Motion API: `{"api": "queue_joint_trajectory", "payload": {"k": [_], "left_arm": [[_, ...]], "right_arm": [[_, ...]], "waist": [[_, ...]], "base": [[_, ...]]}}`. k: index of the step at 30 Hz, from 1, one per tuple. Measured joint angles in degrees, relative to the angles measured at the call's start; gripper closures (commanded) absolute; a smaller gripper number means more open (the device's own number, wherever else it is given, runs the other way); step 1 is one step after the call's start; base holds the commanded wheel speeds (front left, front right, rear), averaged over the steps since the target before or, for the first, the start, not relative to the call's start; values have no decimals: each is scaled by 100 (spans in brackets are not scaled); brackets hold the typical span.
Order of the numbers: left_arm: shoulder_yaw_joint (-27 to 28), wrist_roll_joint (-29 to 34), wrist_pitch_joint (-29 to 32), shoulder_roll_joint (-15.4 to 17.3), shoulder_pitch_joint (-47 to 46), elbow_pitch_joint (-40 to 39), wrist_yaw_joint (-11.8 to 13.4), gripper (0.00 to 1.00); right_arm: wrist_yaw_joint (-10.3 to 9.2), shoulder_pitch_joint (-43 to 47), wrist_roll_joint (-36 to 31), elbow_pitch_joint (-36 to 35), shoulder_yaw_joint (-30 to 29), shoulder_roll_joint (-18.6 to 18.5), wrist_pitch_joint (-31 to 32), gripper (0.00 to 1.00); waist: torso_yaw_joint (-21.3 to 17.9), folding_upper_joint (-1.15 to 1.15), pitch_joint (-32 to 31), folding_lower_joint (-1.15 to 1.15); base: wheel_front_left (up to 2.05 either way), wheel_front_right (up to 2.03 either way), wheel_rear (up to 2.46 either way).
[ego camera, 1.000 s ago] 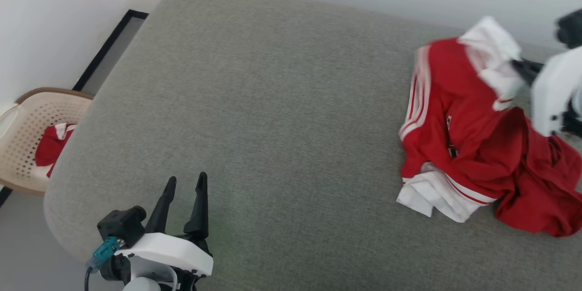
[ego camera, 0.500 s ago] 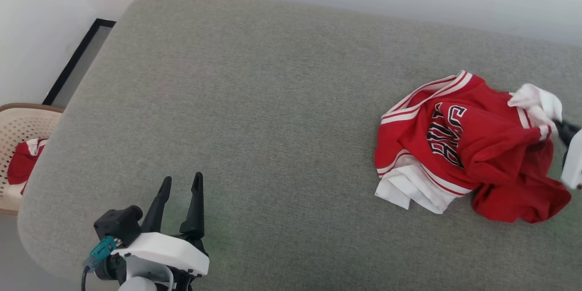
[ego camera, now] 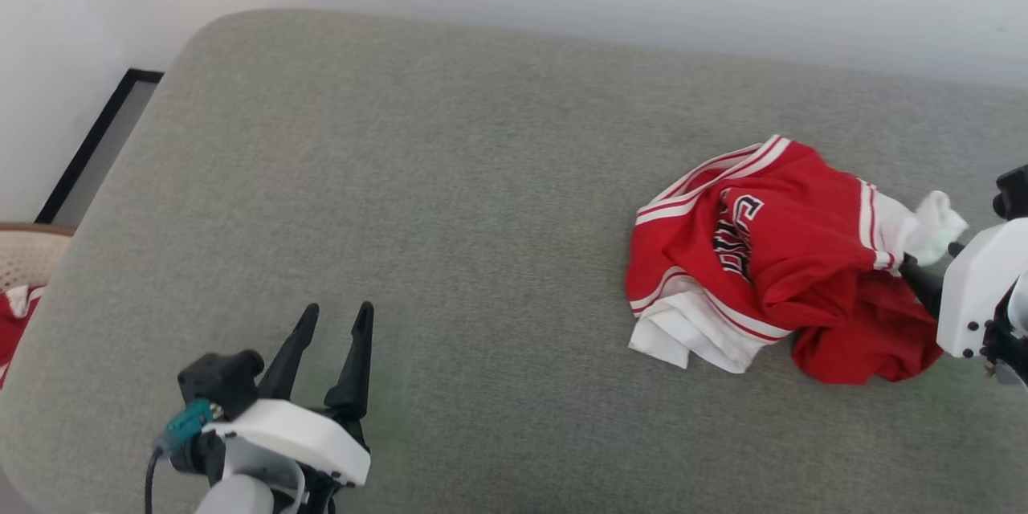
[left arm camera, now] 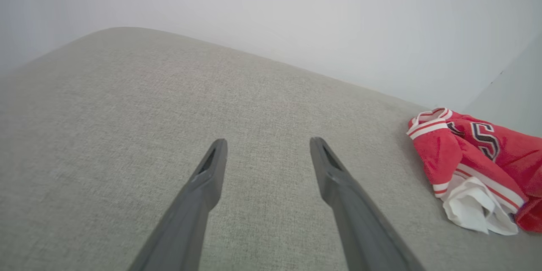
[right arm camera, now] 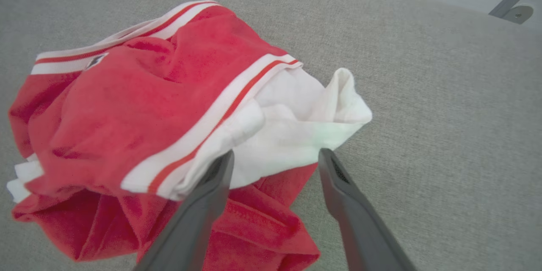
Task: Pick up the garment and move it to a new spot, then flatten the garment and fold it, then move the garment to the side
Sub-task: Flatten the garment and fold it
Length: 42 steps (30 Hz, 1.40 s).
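Observation:
The red jersey garment lies crumpled on the right part of the grey cushioned surface, with its chest lettering facing up and white sleeves poking out at both ends. My right gripper stands open at its right end. In the right wrist view the garment has a white sleeve lying just past the right gripper, whose fingers stand apart. My left gripper is open over bare cushion at the lower left, far from the garment. Nothing is between the left gripper fingers.
A beige perforated basket holding another red cloth stands off the cushion's left edge. A black-framed strip runs along the floor by the white wall. A metal leg shows beyond the cushion's far edge.
The head camera shifted. The garment, held up by a white sleeve a second ago, has come down and lies lower and more bunched on the cushion. The left gripper has not changed.

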Motion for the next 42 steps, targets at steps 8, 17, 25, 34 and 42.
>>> {"api": "queue_joint_trajectory", "payload": {"k": [8, 17, 25, 34, 42], "left_arm": [[-650, -450, 367, 561, -421, -120, 0, 0], [-1327, -927, 1218, 924, -823, -286, 0, 0], [-1755, -1165, 2136, 1085, -1273, -285, 0, 0], [-2149, -1289, 3221, 1063, -1594, -197, 73, 0], [-2521, -1178, 4133, 982, -1843, -42, 366, 0]], "right_arm": [[0, 146, -40, -652, -115, 89, -55, 0], [0, 437, -343, -1452, -266, 379, -843, 0], [0, 831, -776, -1893, -448, 823, -1820, 0], [0, 1102, -1158, -1800, -541, 1360, -2897, 0], [0, 1243, -1292, -1590, -576, 1657, -3126, 0]], "waist": [[-363, 0, -128, 0], [-940, 0, -179, 0], [-1456, 0, -83, 0], [-1964, 0, 139, 0], [-2209, 0, 281, 0]], "base": [[0, 0, 0], [0, 0, 0], [0, 0, 0], [0, 0, 0], [0, 0, 0]]}}
